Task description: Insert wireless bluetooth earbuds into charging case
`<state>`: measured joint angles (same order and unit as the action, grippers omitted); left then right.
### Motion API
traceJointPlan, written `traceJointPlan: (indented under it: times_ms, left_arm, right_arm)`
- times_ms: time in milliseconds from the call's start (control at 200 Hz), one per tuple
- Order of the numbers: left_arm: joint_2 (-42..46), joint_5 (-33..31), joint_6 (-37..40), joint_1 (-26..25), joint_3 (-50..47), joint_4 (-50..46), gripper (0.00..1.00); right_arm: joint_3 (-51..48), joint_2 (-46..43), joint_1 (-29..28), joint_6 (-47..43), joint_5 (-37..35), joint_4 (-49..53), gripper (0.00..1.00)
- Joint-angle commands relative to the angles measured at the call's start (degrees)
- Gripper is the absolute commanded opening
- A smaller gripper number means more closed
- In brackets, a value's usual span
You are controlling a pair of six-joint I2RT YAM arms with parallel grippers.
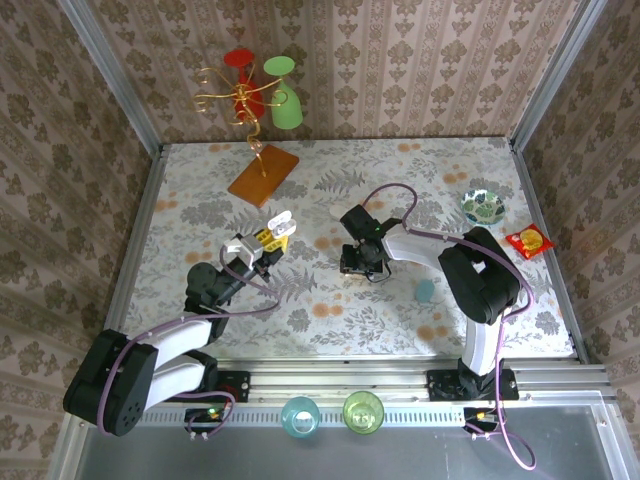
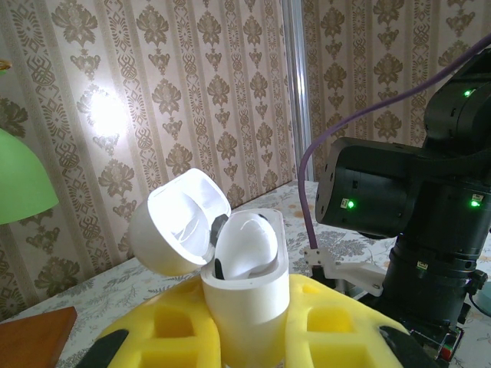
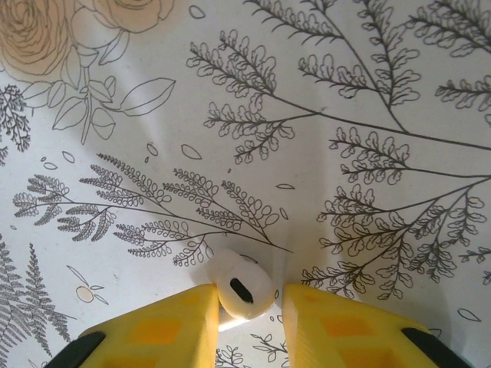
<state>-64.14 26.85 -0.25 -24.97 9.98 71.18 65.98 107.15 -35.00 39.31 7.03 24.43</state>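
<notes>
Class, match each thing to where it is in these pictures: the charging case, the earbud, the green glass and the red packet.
Things:
1. charging case
2. earbud
3. green glass
4. red packet

Places:
A. near the right edge of the table
B. down on the table, between the fingers of the right gripper
C. hanging upside down on the gold rack
D. held in the left gripper, lid open

Pairs: 1-D, 2-B, 3-C, 4-A.
</notes>
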Motion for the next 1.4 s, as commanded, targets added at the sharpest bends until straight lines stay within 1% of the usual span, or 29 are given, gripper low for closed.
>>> traceJointPlan:
  times_ms: [0, 245, 555, 800, 1060, 1220, 1395]
  left_arm:
    - [-0.11, 1.02, -1.00, 0.54, 0.57, 1.72, 0.00]
    - [-0.37, 1.19, -0.90, 0.51, 0.88, 1.77, 0.00]
    - [-0.54, 1.24, -0.85, 0.54, 1.01, 1.79, 0.00]
    - [-0.37, 1.36, -0.94, 0.54, 0.92, 1.73, 0.00]
    - [-0.64, 1.45, -1.00, 0.52, 1.01, 1.78, 0.00]
    - [-0.65, 1.54, -1.00, 0.54, 1.05, 1.78, 0.00]
    - [-0.54, 1.45, -1.00, 0.54, 0.83, 1.77, 0.00]
  right_arm:
    - [-0.94, -0.64, 0.20, -1.97, 0.97, -1.94, 0.31]
    - [-0.31, -2.27, 0.55, -2.90, 1.23, -1.97, 0.32]
    - [-0.50, -0.51, 1.07, -3.36, 1.23, -2.41, 0.32]
    - [-0.88, 0.87, 1.32, -3.68, 1.71, -2.90, 0.28]
    - [-1.87, 1.28, 1.35, -3.57, 3.17, -3.36, 0.29]
    - [-2.25, 1.09, 1.34, -3.62, 2.83, -3.42, 0.23]
    - [-2.14, -0.70, 1.34, -4.86, 2.31, -3.17, 0.21]
